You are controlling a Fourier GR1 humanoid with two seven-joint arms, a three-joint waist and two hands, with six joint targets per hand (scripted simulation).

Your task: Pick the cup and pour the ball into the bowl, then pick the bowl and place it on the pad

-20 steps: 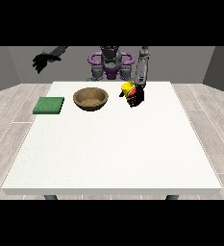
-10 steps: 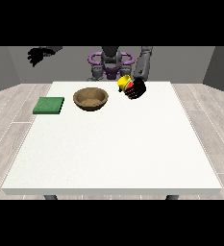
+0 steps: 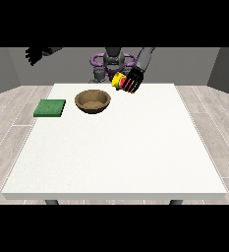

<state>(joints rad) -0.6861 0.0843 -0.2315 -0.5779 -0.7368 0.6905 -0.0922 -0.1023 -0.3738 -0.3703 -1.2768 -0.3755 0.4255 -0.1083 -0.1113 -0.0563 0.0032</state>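
White desk (image 3: 111,147): fingers (image 3: 131,84) curl round the tilted cup (image 3: 119,80), bowl (image 3: 93,101) just beside; pour pending, pad (image 3: 50,108) unused.

Hand at the view's right (image 3: 134,80) raised at the far edge, fingers curled round something held — forearm sloping down from the shoulder, hand at the view's left (image 3: 34,54) lifted high, far left.

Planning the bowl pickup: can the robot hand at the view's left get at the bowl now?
Probably yes: that robot hand is raised, off beyond the pad, and nothing stands between it and the bowl.
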